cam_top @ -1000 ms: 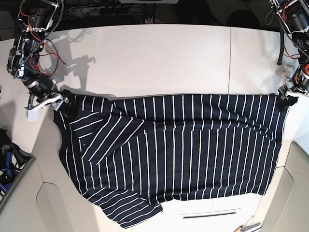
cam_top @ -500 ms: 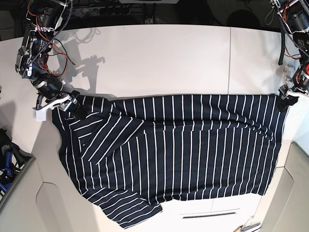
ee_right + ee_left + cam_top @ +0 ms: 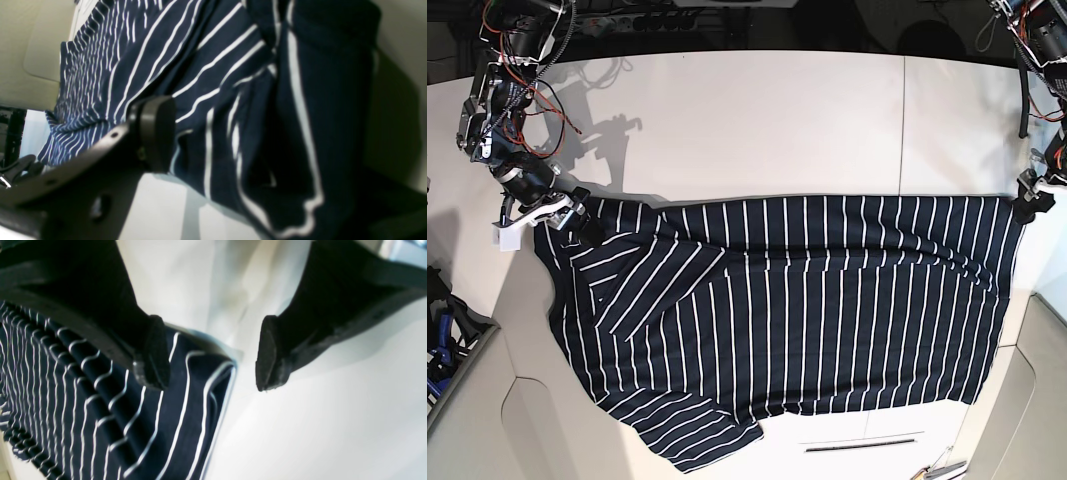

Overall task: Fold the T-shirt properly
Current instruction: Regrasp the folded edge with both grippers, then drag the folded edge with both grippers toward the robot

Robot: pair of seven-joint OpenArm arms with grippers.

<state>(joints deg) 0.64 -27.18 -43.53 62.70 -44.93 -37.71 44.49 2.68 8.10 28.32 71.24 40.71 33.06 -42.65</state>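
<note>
Base view: on the left side, the right gripper sits at the top corner of the T-shirt, its jaws spread wide. The striped T-shirt lies flat across the white table. On the right side, the left gripper is spread wide too, holding nothing.

Bare table beyond the T-shirt; cloth across the near half.
</note>
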